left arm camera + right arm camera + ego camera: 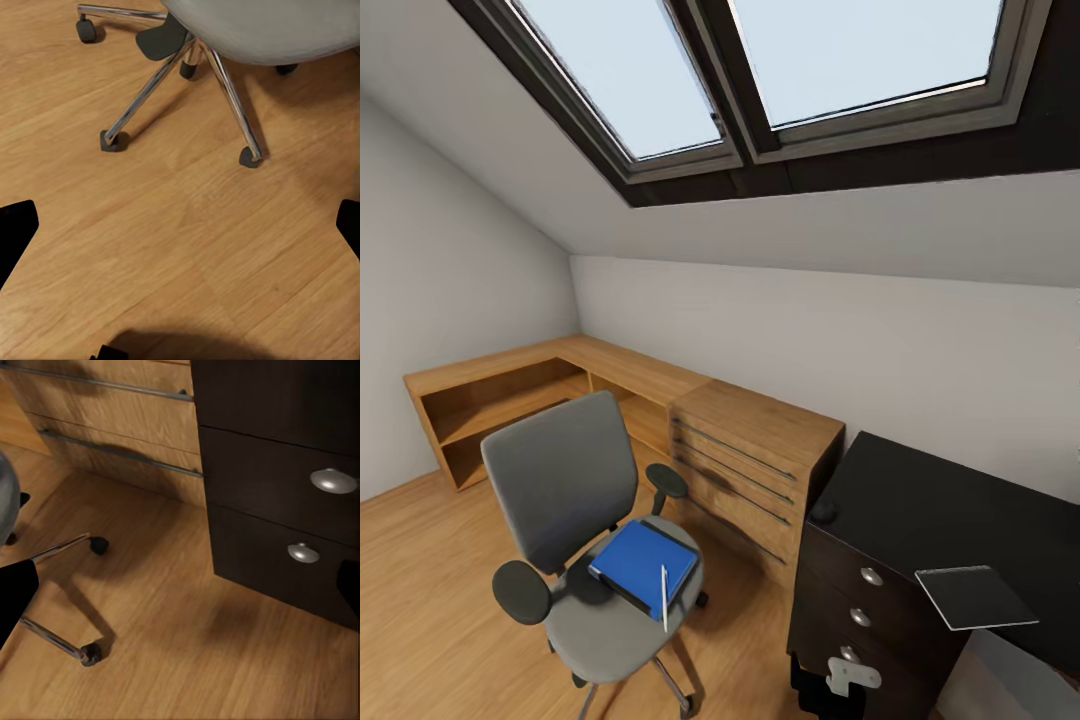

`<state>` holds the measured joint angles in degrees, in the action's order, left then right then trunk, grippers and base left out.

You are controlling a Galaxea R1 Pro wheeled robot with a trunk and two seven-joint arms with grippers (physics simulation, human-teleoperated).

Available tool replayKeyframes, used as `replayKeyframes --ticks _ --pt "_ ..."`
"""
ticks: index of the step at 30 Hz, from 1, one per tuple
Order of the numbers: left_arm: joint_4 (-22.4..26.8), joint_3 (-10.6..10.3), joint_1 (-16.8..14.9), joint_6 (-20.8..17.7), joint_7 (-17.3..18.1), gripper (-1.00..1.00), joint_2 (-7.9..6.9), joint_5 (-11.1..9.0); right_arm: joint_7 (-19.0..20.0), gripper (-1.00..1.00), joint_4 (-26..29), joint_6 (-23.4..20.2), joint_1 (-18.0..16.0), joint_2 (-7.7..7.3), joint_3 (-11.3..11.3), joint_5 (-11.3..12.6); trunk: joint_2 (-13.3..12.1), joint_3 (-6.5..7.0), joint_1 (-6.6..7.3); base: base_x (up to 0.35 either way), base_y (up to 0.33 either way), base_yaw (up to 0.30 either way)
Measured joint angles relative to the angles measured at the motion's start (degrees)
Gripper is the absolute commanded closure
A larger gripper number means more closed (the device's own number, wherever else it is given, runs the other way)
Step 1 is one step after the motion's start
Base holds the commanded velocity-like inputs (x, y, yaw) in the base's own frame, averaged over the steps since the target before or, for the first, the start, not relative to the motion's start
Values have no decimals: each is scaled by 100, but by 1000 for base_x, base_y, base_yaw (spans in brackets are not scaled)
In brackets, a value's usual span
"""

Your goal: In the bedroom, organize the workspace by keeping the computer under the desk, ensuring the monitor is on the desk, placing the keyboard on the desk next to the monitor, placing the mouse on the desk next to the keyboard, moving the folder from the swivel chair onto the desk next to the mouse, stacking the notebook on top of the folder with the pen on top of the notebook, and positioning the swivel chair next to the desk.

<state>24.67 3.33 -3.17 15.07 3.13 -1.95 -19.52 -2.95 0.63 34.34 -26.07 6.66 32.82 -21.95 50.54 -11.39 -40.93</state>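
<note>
The grey swivel chair (565, 480) stands on the wood floor to the left of the black desk (930, 510). A blue folder (640, 565) lies on its seat, and a white pen (664, 597) rests on the folder. On the desk, a small dark mouse (823, 512) sits at the near left corner and the notebook (975, 597) lies at the front edge. My left gripper (180, 229) hangs open over the floor by the chair's chrome base (180, 82). My right gripper (180, 589) is open, low before the desk drawers (300, 502). Computer, monitor and keyboard are out of view.
A light wooden drawer chest (755, 455) stands between the chair and the desk, joined to a low wooden shelf (510, 395) along the left wall. Sloped ceiling with skylights (760, 70) above. Chair casters (90, 654) lie near my right gripper.
</note>
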Motion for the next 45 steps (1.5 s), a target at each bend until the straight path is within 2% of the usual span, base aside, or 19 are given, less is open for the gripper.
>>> replayKeyframes --ticks 14,17,20,21,26,32,34,35,37,45 --pt "-32 21 -3 2 -20 -100 -13 7 -16 -100 34 -48 0 -98 21 50 0 0 0 0 -2 0" --pt "-157 28 -4 7 -35 -100 -47 2 -16 -100 40 -34 0 -101 12 48 0 0 0 0 0 0" --pt "-324 24 -4 86 -38 -100 -158 -3 -14 -100 42 -30 0 -95 -3 32 0 0 0 0 0 0" --pt "-375 20 -4 197 -34 -100 -219 1 -11 -100 43 -30 0 -89 -9 19 0 0 0 0 0 0" --pt "-643 -1 2 577 -29 -100 -332 54 -6 -100 43 -34 0 -88 -20 4 0 0 0 0 0 0" --pt "-1429 -18 5 1202 -19 -100 -395 125 21 -100 47 -23 0 -89 -28 2 0 0 0 0 0 0" --pt "-1993 -12 5 1881 -8 -100 -409 140 29 -100 45 -10 0 -71 -26 -6 -1 -1 0 37 0 0" --pt "-2122 -14 5 2121 -9 -100 -424 141 30 -100 45 -8 0 -67 -24 -8 0 0 1 118 0 0" --pt "-2232 -14 5 2332 -10 -100 -459 140 31 -100 44 -5 0 -61 -23 -10 0 0 2 221 0 0" --pt "-2339 -14 5 2544 -15 -100 -533 136 26 -100 44 -6 0 -56 -18 -12 0 0 3 314 0 0"
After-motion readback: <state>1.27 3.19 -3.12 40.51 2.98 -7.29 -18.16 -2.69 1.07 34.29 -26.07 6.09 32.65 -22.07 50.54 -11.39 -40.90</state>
